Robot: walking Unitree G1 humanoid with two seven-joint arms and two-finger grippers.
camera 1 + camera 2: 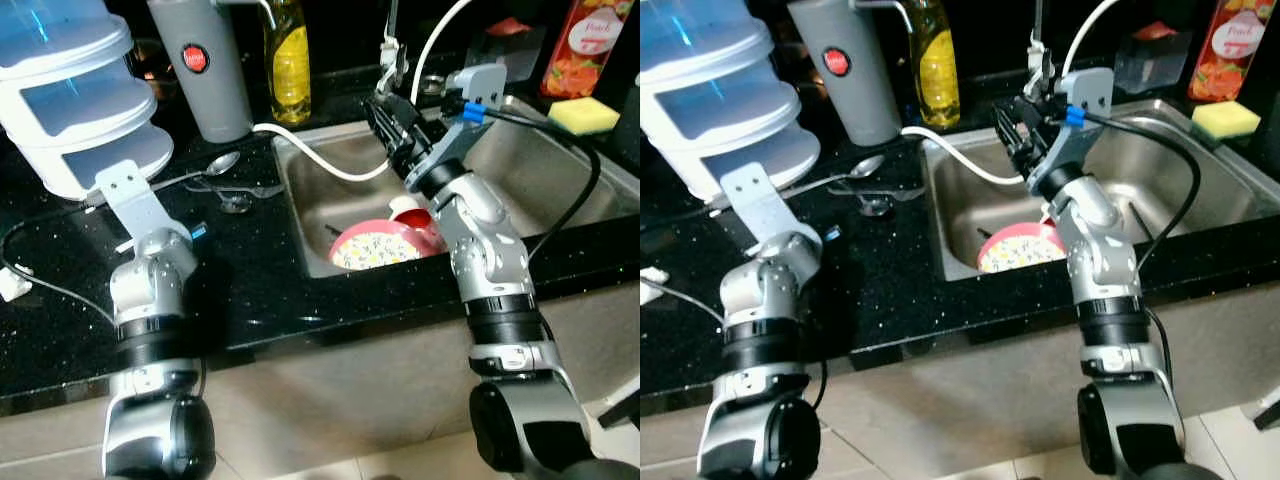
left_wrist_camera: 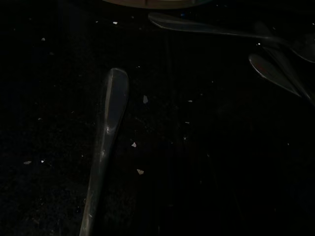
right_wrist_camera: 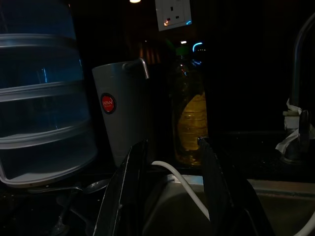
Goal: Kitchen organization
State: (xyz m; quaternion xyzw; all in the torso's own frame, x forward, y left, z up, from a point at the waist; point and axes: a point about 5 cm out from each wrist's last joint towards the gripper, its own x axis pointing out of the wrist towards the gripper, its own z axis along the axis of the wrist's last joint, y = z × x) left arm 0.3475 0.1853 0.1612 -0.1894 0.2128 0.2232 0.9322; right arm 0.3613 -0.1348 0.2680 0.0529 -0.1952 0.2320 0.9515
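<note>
My right gripper (image 1: 388, 118) hovers over the back left of the steel sink (image 1: 560, 170), open with nothing between its fingers (image 3: 123, 196). It points toward the grey jug (image 3: 123, 118) and the yellow oil bottle (image 3: 191, 123). In the sink lie a flowered pink bowl (image 1: 375, 248) and a red cup (image 1: 412, 215). Several spoons (image 1: 222, 164) lie on the black counter left of the sink. My left arm (image 1: 135, 200) is held over the counter near them, and its wrist view looks down on a spoon handle (image 2: 109, 132).
A white hose (image 1: 320, 160) runs from the jug (image 1: 205, 65) into the sink. Stacked clear plastic containers (image 1: 70, 100) stand at the back left. A yellow sponge (image 1: 583, 115) and a red bottle (image 1: 588, 45) sit at the back right, well to the right of the faucet (image 1: 392, 45).
</note>
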